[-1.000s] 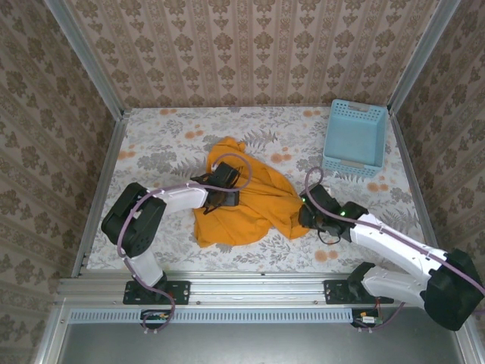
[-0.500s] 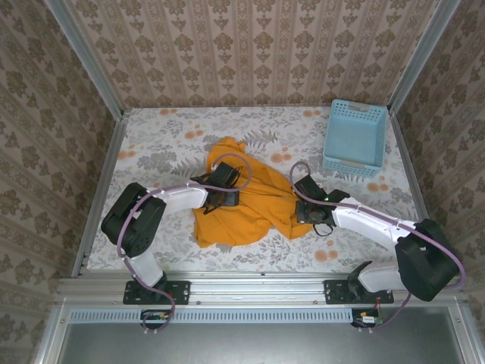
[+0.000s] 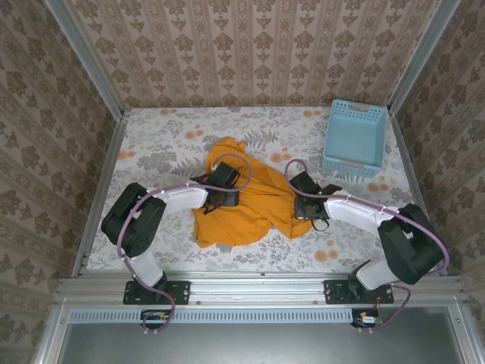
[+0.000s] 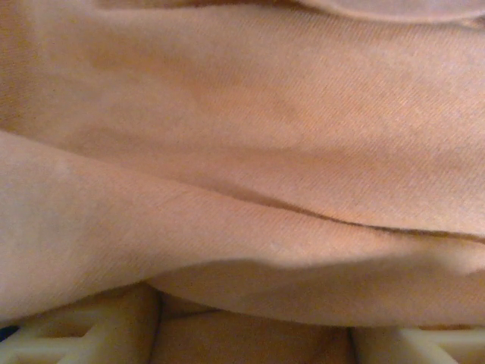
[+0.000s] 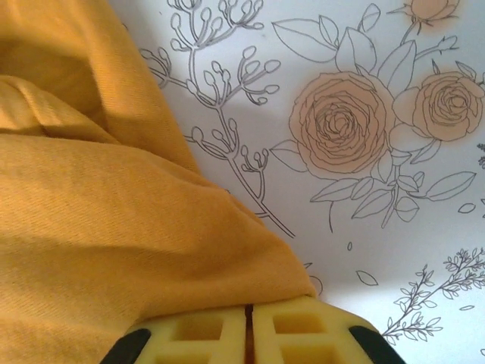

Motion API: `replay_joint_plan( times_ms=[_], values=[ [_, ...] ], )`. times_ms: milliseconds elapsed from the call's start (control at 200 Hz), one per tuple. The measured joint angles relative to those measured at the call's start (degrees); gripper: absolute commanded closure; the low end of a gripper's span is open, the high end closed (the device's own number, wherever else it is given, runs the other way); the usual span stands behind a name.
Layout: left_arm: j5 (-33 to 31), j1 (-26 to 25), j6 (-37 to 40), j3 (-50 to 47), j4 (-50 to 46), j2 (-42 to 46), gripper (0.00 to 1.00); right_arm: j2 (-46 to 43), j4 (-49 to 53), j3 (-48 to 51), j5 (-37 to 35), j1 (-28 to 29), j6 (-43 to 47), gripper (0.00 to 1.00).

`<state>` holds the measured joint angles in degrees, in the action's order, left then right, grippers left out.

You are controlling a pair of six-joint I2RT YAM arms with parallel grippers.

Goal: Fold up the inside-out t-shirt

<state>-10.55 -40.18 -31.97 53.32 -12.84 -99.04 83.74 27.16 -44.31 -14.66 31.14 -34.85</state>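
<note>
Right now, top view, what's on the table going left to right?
left arm → t-shirt → right gripper, at the t-shirt's right edge → basket. Left gripper skipped: it sits over the t-shirt.

I count one t-shirt [image 3: 258, 211], one basket [image 3: 355, 138] in the counter's [image 3: 167, 144] far right corner, and two end effectors: left end effector [image 3: 225, 199], right end effector [image 5: 248, 334].

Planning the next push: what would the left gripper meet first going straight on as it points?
The t-shirt: its folds lie right ahead of the left gripper, cloth between its open fingers; what's beneath is hidden.
</note>
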Motion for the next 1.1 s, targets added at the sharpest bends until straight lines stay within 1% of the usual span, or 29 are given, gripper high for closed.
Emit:
replay_joint_plan(
  times_ms=[70, 130, 275, 365, 480, 640, 785, 900, 1005, 1100],
  values=[
    [0.0, 0.0, 0.0, 0.0, 0.0, 0.0, 0.34, -0.6, 0.3, -0.1, -0.1, 0.0, 0.3, 1.00],
    [-0.3, 0.0, 0.0, 0.0, -0.3, 0.0, 0.34, -2.4, 1.5, -0.1, -0.2, 0.0, 0.2, 1.00],
    [-0.5, 0.2, 0.0, 0.1, -0.8, 0.0, 0.34, -11.7, 3.5, 0.9, 0.4, -0.2, 0.3, 1.00],
    [-0.6, 0.3, 0.0, 0.3, -0.9, -0.2, 0.35, -17.4, 3.3, 2.6, 4.1, -1.0, 0.7, 1.00],
    [-0.6, 0.3, 0.0, 0.4, -1.1, -0.3, 0.35, -21.1, 2.5, 5.3, 9.7, -2.8, 0.7, 1.00],
    [-0.6, 0.3, 0.0, 0.4, -1.1, -0.3, 0.35, -24.8, 2.7, 8.3, 15.0, -8.0, 0.6, 1.00],
    [-0.7, 0.3, 0.0, 0.4, -1.1, -0.3, 0.34, -30.1, 5.1, 8.4, 15.4, -13.6, 0.0, 1.00],
    [-0.7, 0.3, 0.0, 0.4, -1.1, -0.3, 0.34, -33.8, 5.9, 9.1, 16.0, -19.5, -0.9, 1.00],
    [-0.6, 0.3, 0.0, 0.4, -1.1, -0.3, 0.34, -34.5, 5.9, 10.5, 17.6, -23.4, -1.4, 1.00],
    [-0.5, 0.3, 0.0, 0.3, -1.0, -0.2, 0.34, -33.2, 5.9, 11.1, 18.1, -24.2, -1.5, 1.00]
  ],
)
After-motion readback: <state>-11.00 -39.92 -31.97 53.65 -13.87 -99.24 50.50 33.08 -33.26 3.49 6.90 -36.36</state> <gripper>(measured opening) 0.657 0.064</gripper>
